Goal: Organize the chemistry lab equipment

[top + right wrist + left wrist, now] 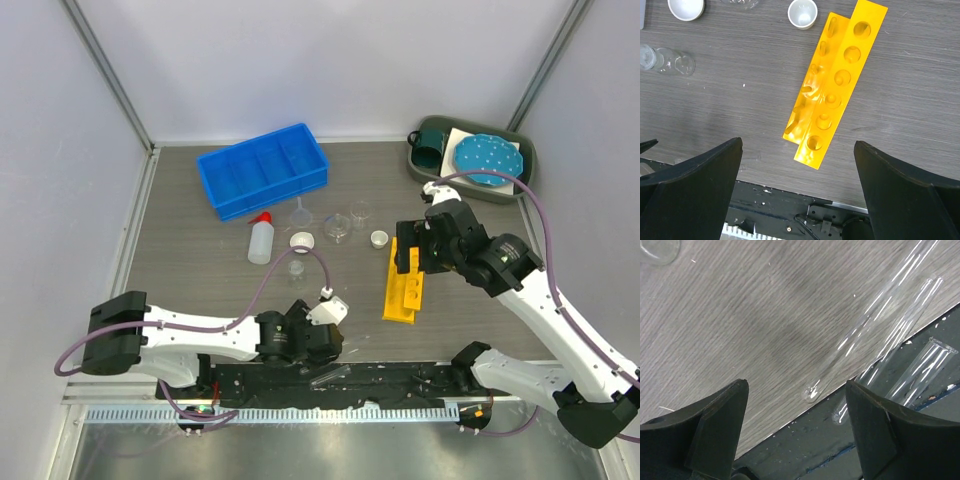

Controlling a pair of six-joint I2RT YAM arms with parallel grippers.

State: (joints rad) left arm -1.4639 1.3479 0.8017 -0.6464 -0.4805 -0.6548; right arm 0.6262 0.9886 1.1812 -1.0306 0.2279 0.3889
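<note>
No text, label or number is readable anywhere.

This was a robotics lab cell laid out as a chemistry bench. A grey wood-grain table [200, 260] stood boxed in by plain white panels [330, 60] on bare metal posts [110, 75]. Two white robot arms [560, 320] were mounted at its near edge. Clear glass test tubes [860, 335], a yellow holed tube rack [403, 285] and a white squeeze bottle with red nozzle [260, 240] lay on it.

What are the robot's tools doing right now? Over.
Left tool open, by glass tubes. Right tool open, above yellow rack. Nothing held, nothing blocking.
</note>
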